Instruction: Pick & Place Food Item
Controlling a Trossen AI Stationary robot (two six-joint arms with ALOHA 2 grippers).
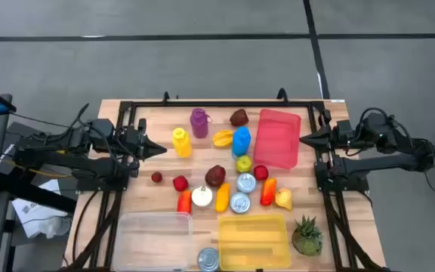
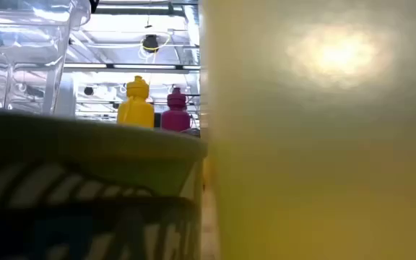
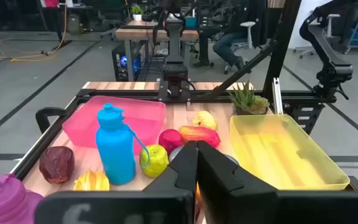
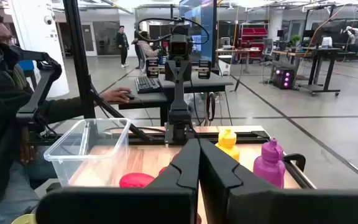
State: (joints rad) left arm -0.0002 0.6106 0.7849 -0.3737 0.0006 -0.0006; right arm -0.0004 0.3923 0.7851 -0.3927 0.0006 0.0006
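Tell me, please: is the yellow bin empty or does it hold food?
Empty. The yellow bin shows only its bare ribbed floor in the high and left wrist views.

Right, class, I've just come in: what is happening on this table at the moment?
Nothing is being handled yet. The left pincer waits, shut and empty, at the table's left edge, and the right pincer waits likewise at the right edge. Between them lie toy foods, cans and bottles, a pink tray, a yellow bin and a clear bin. No food has been moved into a bin.
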